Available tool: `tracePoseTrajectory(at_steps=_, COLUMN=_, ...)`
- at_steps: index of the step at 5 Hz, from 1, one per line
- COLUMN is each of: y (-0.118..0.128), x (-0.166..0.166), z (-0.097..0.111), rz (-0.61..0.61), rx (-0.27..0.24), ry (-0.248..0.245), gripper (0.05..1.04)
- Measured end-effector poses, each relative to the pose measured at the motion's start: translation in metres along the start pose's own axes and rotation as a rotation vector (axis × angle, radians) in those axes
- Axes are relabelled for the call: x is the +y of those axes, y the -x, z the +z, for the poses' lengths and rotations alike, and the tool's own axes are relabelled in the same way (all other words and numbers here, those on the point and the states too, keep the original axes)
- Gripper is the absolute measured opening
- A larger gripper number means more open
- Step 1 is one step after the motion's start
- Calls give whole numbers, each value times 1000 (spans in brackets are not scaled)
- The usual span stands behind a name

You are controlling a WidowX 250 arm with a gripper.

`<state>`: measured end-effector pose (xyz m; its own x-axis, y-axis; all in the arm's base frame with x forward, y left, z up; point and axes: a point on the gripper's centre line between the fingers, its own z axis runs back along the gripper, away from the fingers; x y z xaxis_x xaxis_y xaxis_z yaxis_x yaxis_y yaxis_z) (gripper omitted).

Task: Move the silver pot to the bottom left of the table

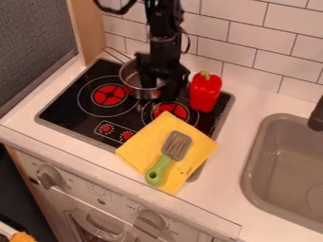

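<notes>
Though at the silver pot (131, 78), gripper (160, 90) state unclear; faint print near oven knob (151, 221).

The counter (222, 184) is white. A flat black stove top (71, 109) with a gray edge is set in it on the left, and a gray sink (245, 172) is set in it on the right. A red pepper (205, 94) stands on the stove top. A yellow cloth (142, 144) lies partly on the stove top and reaches past its front edge.
</notes>
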<state>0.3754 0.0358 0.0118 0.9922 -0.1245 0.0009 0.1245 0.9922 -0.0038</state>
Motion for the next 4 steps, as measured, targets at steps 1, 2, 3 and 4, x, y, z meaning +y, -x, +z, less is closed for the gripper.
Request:
tracePoseTrajectory(at_steps=1, y=5, x=0, z=-4, rz=12, rx=12, ry=1, gripper=388)
tracePoseTrajectory(at_steps=2, y=13, x=-2, z=-6, rz=3, rx=34, ry=2, gripper=203)
tracePoseTrajectory(at_steps=3, y=16, x=-3, z=-1, rz=-13, rx=36, ry=2, gripper=102)
tracePoseTrajectory(at_steps=4, y=20, x=0, z=21, rz=-36, rx=10, ry=10, gripper=82)
